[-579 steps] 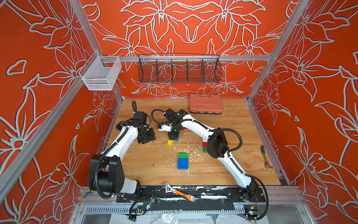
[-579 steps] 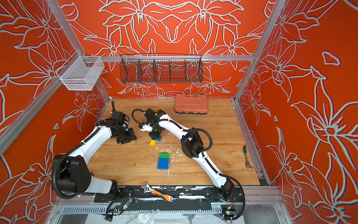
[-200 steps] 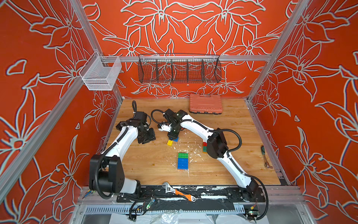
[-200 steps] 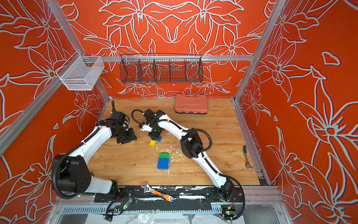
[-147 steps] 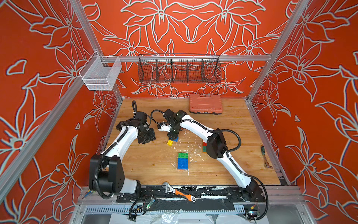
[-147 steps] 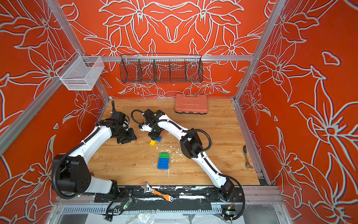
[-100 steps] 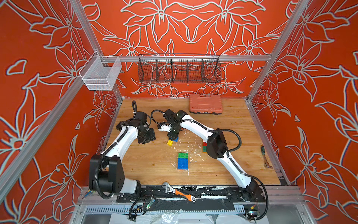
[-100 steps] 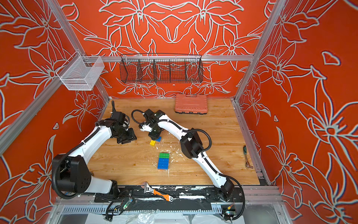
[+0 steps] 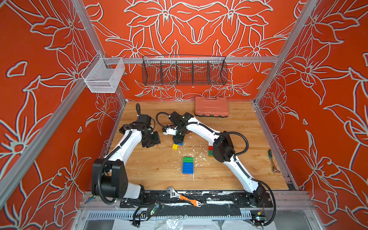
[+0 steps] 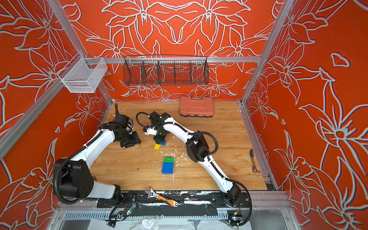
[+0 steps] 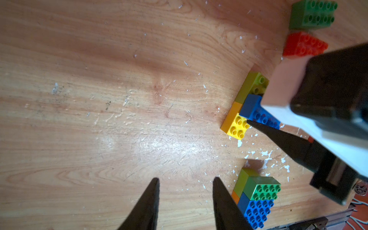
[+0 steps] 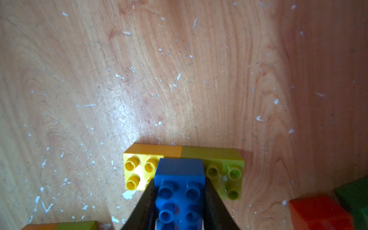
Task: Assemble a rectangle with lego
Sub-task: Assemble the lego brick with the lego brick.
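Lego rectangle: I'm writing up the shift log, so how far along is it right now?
Partly built. Done: a two-layer green-and-blue block stands alone. In hand: the right tool is shut on a blue brick set across the seam of a yellow brick and a lime brick. The left tool hangs open and empty. Left: a red brick and a green brick lie loose, and the two sections are apart.

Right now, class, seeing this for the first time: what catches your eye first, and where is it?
The right gripper is shut on a blue brick, over the seam between a yellow brick and a lime brick, at the centre of the scene. Nearer the front lies a green-and-blue block; the left gripper hovers open and empty nearby.
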Controlling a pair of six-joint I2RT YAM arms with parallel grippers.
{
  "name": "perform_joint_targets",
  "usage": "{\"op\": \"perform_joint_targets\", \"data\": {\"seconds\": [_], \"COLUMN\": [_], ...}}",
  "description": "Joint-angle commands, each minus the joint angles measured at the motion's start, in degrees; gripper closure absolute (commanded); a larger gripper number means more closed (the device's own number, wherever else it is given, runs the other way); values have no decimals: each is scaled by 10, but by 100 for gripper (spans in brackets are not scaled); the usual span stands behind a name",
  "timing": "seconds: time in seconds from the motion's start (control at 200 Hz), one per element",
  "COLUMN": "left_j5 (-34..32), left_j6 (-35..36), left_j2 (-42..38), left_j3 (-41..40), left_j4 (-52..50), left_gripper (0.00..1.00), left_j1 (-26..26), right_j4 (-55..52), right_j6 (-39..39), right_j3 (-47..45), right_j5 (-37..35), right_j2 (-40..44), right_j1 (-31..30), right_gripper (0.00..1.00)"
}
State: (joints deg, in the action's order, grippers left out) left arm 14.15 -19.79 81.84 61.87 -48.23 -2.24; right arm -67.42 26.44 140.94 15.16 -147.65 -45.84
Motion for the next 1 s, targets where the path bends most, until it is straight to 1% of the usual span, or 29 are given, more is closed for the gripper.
{"op": "perform_joint_targets", "data": {"seconds": [0.0, 0.16, 0.225, 0.37, 0.616, 0.796, 0.896, 0.996], "left_j5": [7, 13, 15, 22, 26, 31, 32, 32], "left_j6": [-8, -14, -17, -30, -44, -46, -48, -48], "left_j2": [3, -2, -4, -12, -42, -48, -48, -51], "left_j3": [-10, -20, -24, -34, -55, -61, -65, -66], "left_j4": [4, 9, 11, 16, 22, 24, 27, 27], "left_gripper": [58, 57, 58, 58, 59, 59, 59, 59], "left_j1": [2, 2, 3, 2, 2, 2, 3, 2], "right_j4": [-121, -116, -111, -99, -108, -111, -109, -101], "right_j6": [3, 6, 8, 13, 8, 15, 21, 26], "right_j3": [-23, -37, -39, -40, -12, -6, -14, -40], "right_j5": [-5, -42, -72, -104, -79, -31, -57, -83], "right_j2": [-78, -70, -59, -38, -57, -45, -49, -52], "right_j1": [0, -5, -14, -33, -37, -32, -32, -31], "right_gripper": [100, 100, 100, 100, 100, 100, 100, 100]}}
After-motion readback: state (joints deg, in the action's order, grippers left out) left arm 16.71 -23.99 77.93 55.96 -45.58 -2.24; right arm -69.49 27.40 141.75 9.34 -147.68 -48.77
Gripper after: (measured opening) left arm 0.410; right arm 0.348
